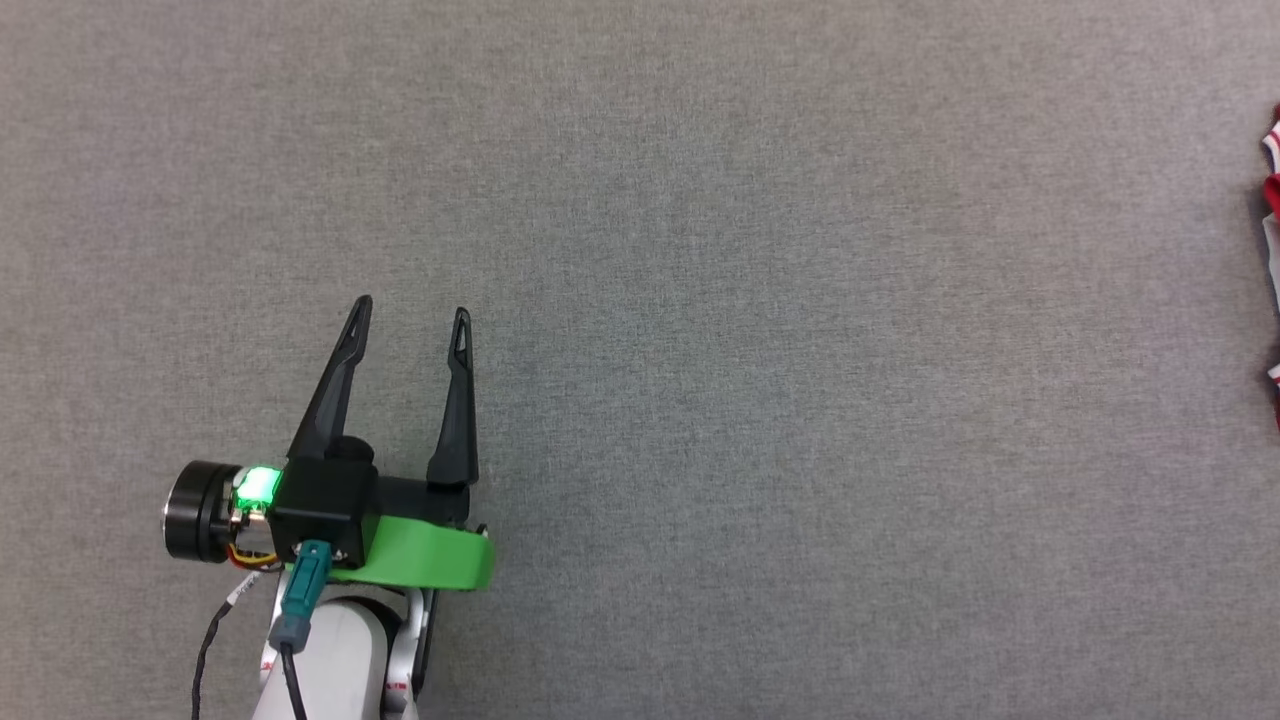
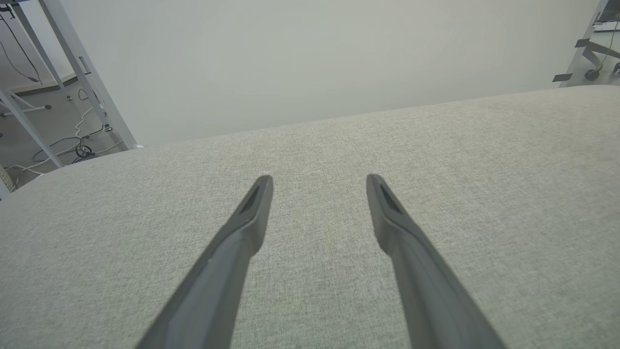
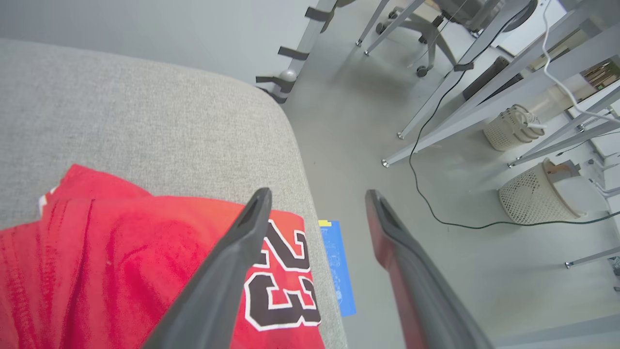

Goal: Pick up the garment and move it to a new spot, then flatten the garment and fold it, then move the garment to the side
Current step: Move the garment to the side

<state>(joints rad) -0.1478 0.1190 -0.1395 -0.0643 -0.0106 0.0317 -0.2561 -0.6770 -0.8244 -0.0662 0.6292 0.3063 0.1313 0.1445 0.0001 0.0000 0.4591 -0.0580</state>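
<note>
soft, light garment (image 3: 121, 261) lies limp at the tabletop (image 3: 121, 97) edge; left pincer (image 1: 411, 306) and right pincer (image 3: 317, 192) gape empty, best pinching a hem

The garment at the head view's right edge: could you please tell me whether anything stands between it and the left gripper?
Nothing visible does. In the head view, only plain grey fabric surface lies between the open left gripper and the garment, which lies far off to the gripper's right.
</note>
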